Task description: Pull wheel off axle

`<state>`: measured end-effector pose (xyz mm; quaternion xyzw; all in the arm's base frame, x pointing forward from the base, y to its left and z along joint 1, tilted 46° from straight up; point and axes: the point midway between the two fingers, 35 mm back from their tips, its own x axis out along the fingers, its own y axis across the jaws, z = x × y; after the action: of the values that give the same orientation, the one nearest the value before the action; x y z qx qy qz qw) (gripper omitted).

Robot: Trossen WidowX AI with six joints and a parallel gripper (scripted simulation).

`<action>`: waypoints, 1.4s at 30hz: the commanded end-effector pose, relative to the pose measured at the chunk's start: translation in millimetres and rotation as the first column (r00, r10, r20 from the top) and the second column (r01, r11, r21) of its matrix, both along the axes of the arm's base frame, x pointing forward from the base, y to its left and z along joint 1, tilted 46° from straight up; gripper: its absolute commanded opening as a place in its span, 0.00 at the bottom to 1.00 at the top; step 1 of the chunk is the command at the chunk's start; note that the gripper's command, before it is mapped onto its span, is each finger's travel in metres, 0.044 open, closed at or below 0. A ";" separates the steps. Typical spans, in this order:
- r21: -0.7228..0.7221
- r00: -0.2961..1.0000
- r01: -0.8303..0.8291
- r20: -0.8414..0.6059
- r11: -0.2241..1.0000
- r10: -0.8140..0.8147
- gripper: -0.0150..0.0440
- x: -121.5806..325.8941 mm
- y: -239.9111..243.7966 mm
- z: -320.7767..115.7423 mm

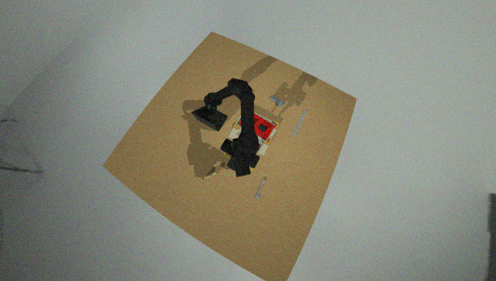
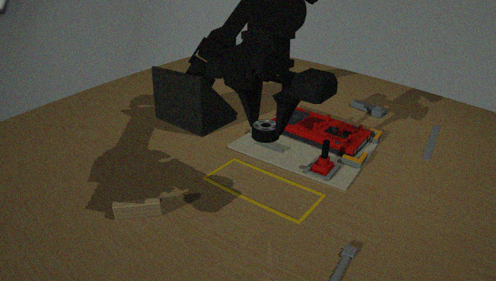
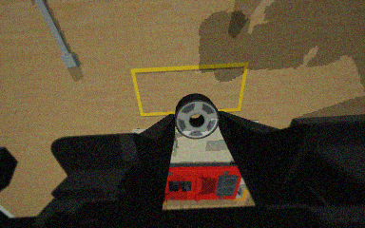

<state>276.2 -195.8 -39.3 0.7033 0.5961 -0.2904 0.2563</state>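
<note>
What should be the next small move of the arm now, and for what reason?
Probably lower the wheel a little toward the yellow outline. The claw is shut on the wheel, which is already off the axle, and it hangs high over the outline, past the pale board.
</note>
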 end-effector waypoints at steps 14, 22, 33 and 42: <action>0.005 1.000 0.002 -0.002 1.000 -0.002 0.25 10.0 46.3 -48.7; 0.008 1.000 0.002 -0.002 1.000 -0.002 0.25 11.1 68.1 -68.0; 0.006 1.000 -0.007 -0.003 1.000 0.007 0.70 10.9 66.1 -64.9; 0.006 1.000 0.001 -0.003 1.000 -0.001 0.76 4.5 27.7 -26.9</action>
<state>281.7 -147.8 -84.6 0.7011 0.6048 -0.2892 0.2431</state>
